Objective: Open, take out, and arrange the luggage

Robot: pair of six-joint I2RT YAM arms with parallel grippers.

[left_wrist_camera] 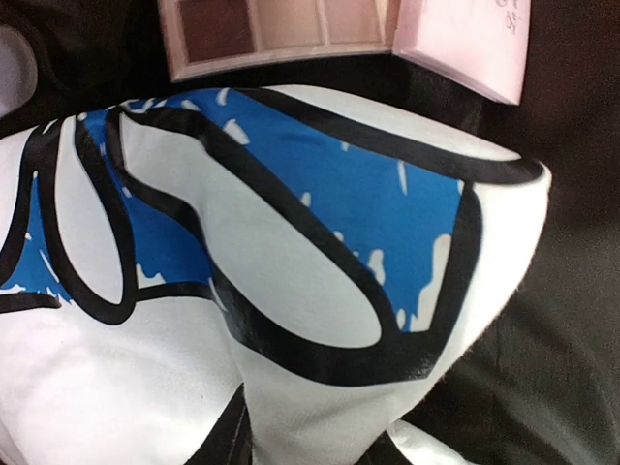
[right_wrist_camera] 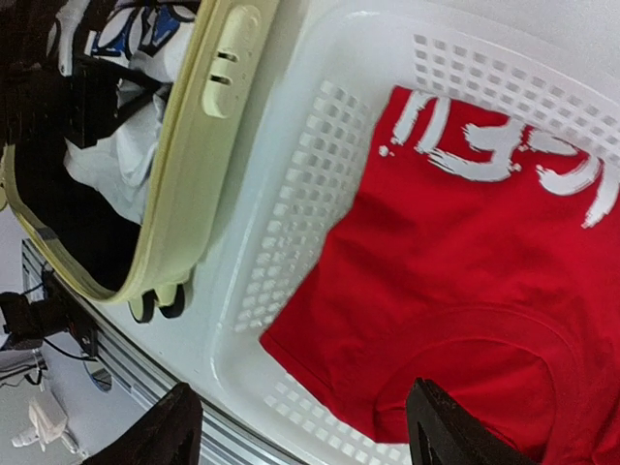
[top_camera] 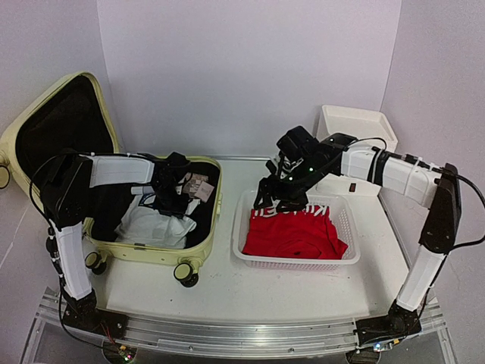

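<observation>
While the luggage (top_camera: 151,254) is lying open at the counter's left edge, the left hand (top_camera: 171,194) is hanging over its white shirt (left_wrist_camera: 291,291), grip impossible to tell, the right hand (right_wrist_camera: 305,426) is hovering open and empty, and unpacking probably needs a pinch-and-lift next.

Count across all views:
- Hard-shell suitcase (top_camera: 151,254): one.
- White mesh basket (top_camera: 297,265): one.
- T-shirts: two, namely one red T-shirt (top_camera: 295,233) and one white T-shirt (top_camera: 155,226) with a blue-and-black print.
- Eyeshadow palette (left_wrist_camera: 271,29): one.
- White box (top_camera: 356,125): one.
- Robot arms: two, the left arm (top_camera: 114,171) and the right arm (top_camera: 402,173).
</observation>
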